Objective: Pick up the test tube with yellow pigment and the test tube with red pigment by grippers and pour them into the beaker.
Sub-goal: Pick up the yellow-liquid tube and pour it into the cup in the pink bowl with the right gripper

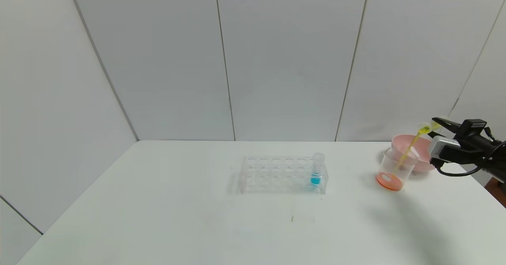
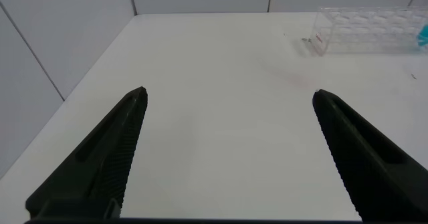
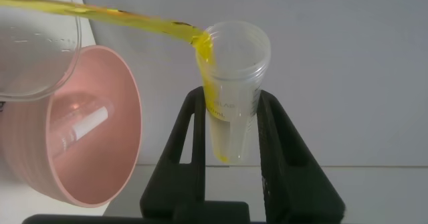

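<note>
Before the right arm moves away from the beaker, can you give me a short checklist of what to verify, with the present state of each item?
1. Right gripper shut on the test tube with yellow pigment: ok.
2. Yellow stream lands inside the beaker: ok; it runs from the tilted tube mouth into the cup.
3. Tube emptied: not ok; liquid is pouring and a yellow trace sits at the tube's bottom.
4. Red pigment already in the beaker: ok; an orange-red layer lies at its bottom.
5. Empty tube in the pink bowl: ok; one lies inside.
6. Left gripper out of the way: ok; open above bare table, far from the tube rack.
</note>
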Controlling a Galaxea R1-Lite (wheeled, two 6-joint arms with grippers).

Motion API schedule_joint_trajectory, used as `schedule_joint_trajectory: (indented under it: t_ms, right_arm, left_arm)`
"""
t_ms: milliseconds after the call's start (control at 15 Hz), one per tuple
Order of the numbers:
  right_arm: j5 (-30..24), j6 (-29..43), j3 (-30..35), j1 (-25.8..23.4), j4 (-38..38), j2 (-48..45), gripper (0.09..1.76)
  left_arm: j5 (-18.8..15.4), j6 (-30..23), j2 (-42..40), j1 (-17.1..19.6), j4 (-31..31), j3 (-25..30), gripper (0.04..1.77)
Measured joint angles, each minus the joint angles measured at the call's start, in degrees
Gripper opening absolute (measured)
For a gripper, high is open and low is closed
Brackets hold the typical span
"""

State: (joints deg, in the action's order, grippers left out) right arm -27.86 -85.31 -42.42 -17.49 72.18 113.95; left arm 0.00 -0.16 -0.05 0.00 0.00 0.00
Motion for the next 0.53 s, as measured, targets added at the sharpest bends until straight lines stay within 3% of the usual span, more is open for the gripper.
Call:
schedule_joint_trajectory:
  t_ms: [533]
  right_arm:
    - [1.28,-2.41,0.23,0.0,-0.15,0.05,0.53]
  left_arm:
    - [0.0,0.0,0.0,0.0,0.0,0.0,1.76]
